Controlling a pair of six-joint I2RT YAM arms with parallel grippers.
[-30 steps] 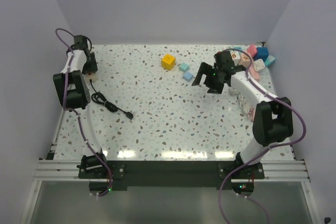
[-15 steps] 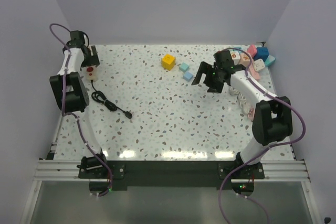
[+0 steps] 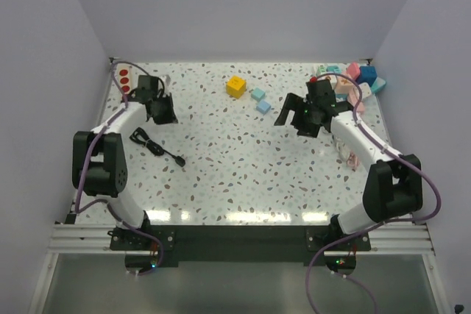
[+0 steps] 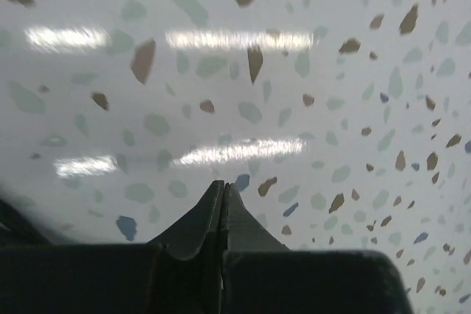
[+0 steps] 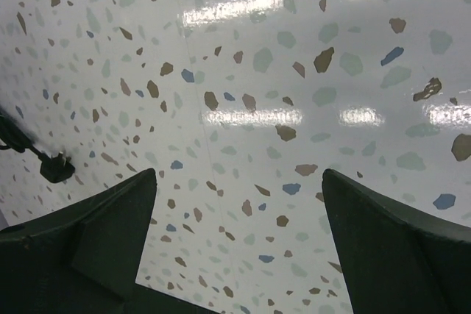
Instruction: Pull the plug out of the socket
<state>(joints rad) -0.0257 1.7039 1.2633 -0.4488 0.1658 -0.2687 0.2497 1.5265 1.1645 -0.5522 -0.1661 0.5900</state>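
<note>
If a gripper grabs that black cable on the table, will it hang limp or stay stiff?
Probably limp, though the cable is folded in a bundle. Its plug end looks thicker, so it would likely dangle lowest. It looks thin, so a push would probably just slide it.

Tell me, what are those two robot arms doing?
They are meant to pull a plug out of a socket. The black plug and its cord lie loose on the table, and the cord runs to the white socket strip in the far left corner. The left gripper is shut on nothing, nearby. The right gripper is open and holds nothing.
</note>
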